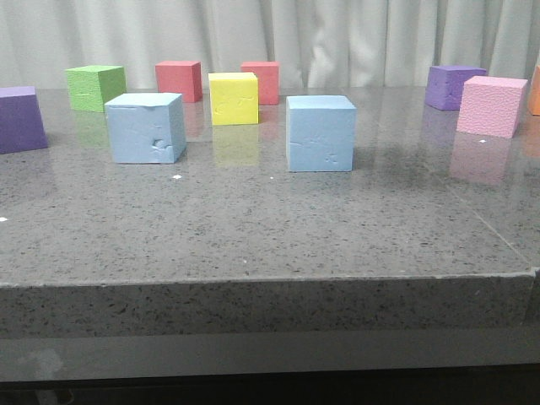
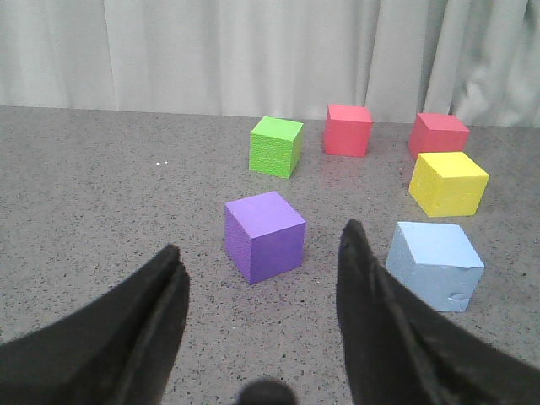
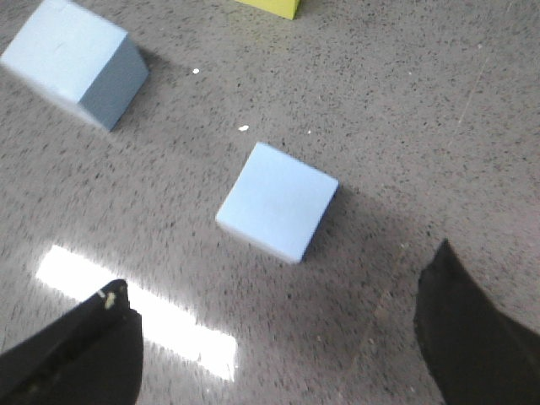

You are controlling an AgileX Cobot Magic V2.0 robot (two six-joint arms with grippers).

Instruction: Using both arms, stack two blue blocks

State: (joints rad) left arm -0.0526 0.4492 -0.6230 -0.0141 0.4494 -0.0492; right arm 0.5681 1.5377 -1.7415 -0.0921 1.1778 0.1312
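Front view: two blue blocks stand apart on the grey speckled table [image 1: 253, 228]. The left blue block [image 1: 145, 127] sits at about 10 o'clock from the table's middle; the right blue block [image 1: 320, 132] sits at about 1 o'clock. Neither touches the other or any neighbour. The yellow cube [image 1: 234, 98] stands behind and between them, at 12 o'clock. Behind it are two red cubes [image 1: 179, 80], with a green cube [image 1: 96, 87] at the far left. A purple cube [image 1: 20, 119] lies at 9 o'clock at the frame edge; another purple cube [image 1: 454, 86] and a pink cube [image 1: 492, 105] lie at 2 o'clock. No arm appears in this view.

Left wrist view: the left gripper [image 2: 261, 283] has its fingers about half open, holding nothing, above the table near a purple cube.

Right wrist view: the right gripper [image 3: 278, 337] is spread wide and empty, poised above the table, with one blue block lying beyond its fingertips.
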